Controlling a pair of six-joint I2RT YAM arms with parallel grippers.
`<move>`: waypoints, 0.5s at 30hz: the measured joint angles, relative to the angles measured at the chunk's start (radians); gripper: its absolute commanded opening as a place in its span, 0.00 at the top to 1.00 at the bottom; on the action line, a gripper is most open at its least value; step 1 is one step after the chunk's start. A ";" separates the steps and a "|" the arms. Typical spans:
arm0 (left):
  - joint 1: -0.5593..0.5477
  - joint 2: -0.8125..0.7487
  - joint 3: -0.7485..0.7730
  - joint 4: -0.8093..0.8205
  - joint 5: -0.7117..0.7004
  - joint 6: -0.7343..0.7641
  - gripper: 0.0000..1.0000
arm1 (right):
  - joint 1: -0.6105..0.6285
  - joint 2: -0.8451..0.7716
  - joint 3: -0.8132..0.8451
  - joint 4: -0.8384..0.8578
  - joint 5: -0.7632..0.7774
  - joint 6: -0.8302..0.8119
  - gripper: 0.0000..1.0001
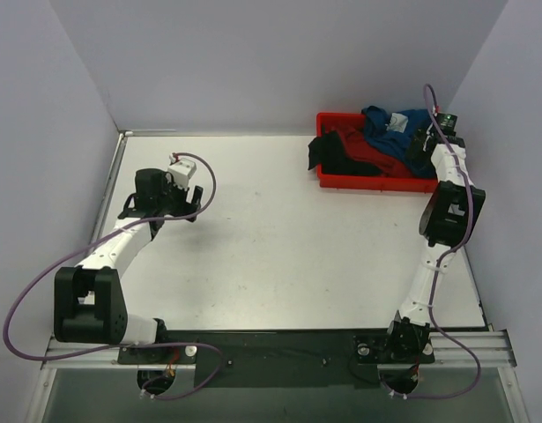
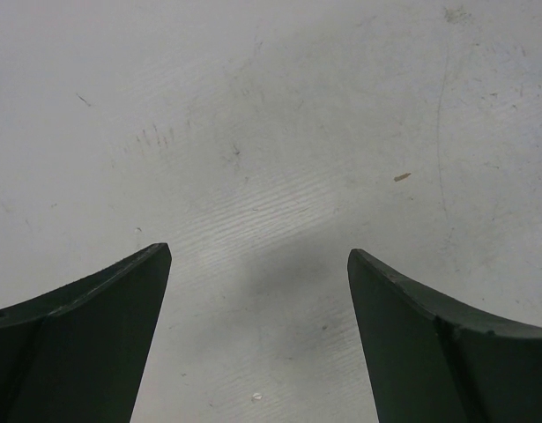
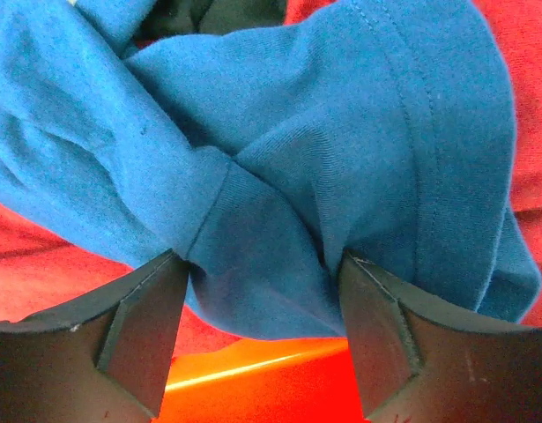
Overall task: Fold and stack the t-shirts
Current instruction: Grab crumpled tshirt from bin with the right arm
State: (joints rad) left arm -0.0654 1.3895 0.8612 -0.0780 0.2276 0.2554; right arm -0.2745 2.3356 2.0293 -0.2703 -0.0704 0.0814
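Observation:
A blue t-shirt [image 1: 387, 123] lies crumpled on top of a red t-shirt [image 1: 392, 164] and a black t-shirt [image 1: 337, 152] in the red tray [image 1: 367, 183] at the back right. My right gripper [image 1: 420, 141] is down in the tray. In the right wrist view it [image 3: 262, 264] is open, its fingers either side of a bunched fold of the blue t-shirt [image 3: 323, 132], with the red t-shirt [image 3: 33, 256] beneath. My left gripper [image 1: 169, 210] is open and empty over the bare table [image 2: 271, 132] at the left.
The tray's rim [image 3: 253, 370] shows just below the right fingers. The black t-shirt hangs over the tray's left wall onto the table. White walls close in the table at the back and both sides.

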 measured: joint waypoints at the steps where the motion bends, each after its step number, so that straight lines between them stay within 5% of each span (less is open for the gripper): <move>1: -0.001 0.001 0.000 -0.005 0.008 0.003 0.07 | 0.000 0.007 0.006 0.001 -0.006 -0.005 0.67; 3: -0.005 0.001 0.000 -0.008 0.018 0.011 0.07 | 0.000 0.016 0.023 0.004 -0.014 -0.016 0.98; 15: -0.011 0.002 0.000 -0.010 0.050 0.023 0.07 | 0.016 -0.172 -0.032 0.055 0.172 -0.051 1.00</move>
State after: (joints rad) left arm -0.0769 1.3911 0.8608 -0.0879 0.2779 0.2783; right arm -0.2584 2.1632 1.9976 -0.2157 0.1020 0.0299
